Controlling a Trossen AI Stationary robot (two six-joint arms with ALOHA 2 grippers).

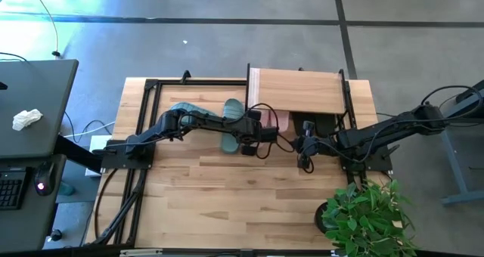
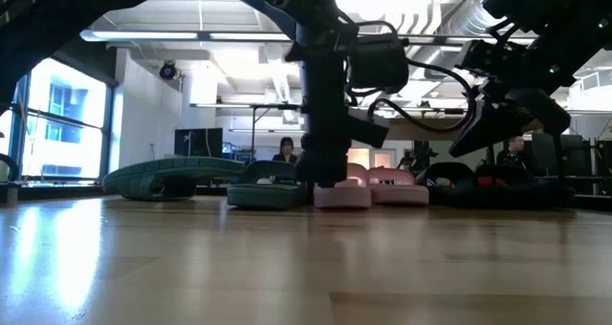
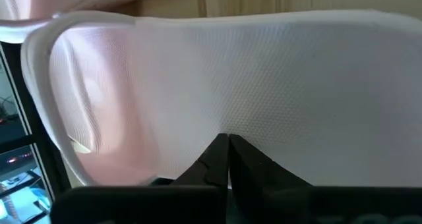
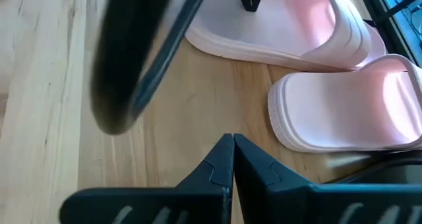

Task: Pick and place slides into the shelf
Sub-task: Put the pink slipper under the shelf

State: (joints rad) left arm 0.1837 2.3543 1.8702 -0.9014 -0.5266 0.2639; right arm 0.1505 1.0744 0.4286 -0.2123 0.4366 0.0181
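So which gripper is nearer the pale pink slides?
Left. The left gripper is down on a pale pink slide; the right gripper hovers just beside the pair.

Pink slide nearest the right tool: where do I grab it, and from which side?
Take the pink slide by its wide strap, from above, probably. It lies sole down, so the arched strap is the raised part thin enough to pinch. The right tool, now shut, must open first.

Two black jointed robot arms with looping black cables over the wooden tabletop [image 1: 227,189]. Each hand [image 3: 228,159] has two pointed, matte black fingers.
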